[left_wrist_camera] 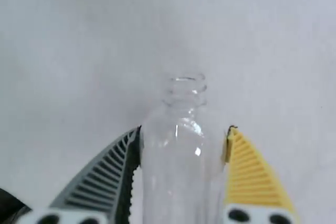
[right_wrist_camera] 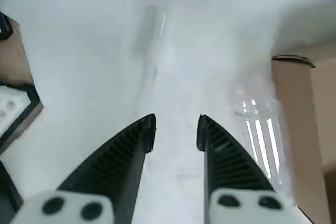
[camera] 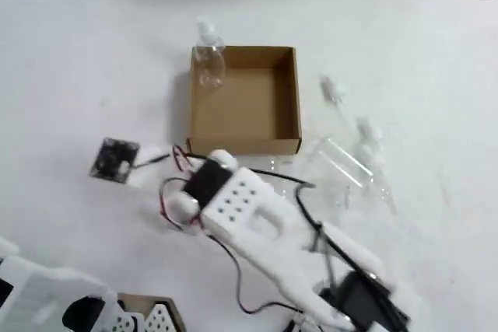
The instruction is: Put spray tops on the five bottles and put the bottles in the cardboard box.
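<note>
A clear bottle (left_wrist_camera: 181, 161) with a bare threaded neck is seen clamped in the left gripper (left_wrist_camera: 182, 132), pressed between a grey finger (left_wrist_camera: 113, 171) and a yellow one, low in the centre of the left wrist view. The right gripper (right_wrist_camera: 176, 129) is held over the white table (right_wrist_camera: 79, 51) with its black fingers (right_wrist_camera: 128, 153) a little apart and nothing gripped. At the right edge of that view a second clear bottle (right_wrist_camera: 257, 129) is seen lying just beside the cardboard box (right_wrist_camera: 294, 114). In the high view the cardboard box (camera: 245, 145) is found at the centre, with a capped bottle (camera: 208, 64) at its upper-left corner; whether it stands inside cannot be told. Loose clear bottles (camera: 346, 165) and two spray tops (camera: 333, 89) are scattered right of the box. A white arm (camera: 241, 207) is stretched across the lower middle.
</note>
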{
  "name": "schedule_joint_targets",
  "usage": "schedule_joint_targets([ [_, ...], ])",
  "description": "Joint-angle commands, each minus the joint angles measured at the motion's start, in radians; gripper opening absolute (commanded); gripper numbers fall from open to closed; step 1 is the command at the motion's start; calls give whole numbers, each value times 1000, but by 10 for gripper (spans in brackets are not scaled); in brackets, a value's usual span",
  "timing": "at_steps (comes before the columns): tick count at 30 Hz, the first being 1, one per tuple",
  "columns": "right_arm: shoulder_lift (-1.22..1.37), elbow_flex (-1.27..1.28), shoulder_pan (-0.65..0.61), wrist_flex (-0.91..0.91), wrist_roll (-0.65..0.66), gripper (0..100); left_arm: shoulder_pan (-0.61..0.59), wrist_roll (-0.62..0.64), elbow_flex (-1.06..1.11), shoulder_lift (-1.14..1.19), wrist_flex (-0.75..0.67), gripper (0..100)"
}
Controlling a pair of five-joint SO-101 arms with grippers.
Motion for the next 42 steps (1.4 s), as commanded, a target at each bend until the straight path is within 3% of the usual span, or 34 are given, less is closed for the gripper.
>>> schedule_joint_targets([
  [1,85,-106,-12,-16,-130,121,-7,-58,-60,-5,-17,20],
  [17,271,-138,-88,-216,-146,145,4,-72,-54,-4,-15,20],
  [42,386,-92,-68,-237,-152,145,31,-78,-58,-12,48,20],
])
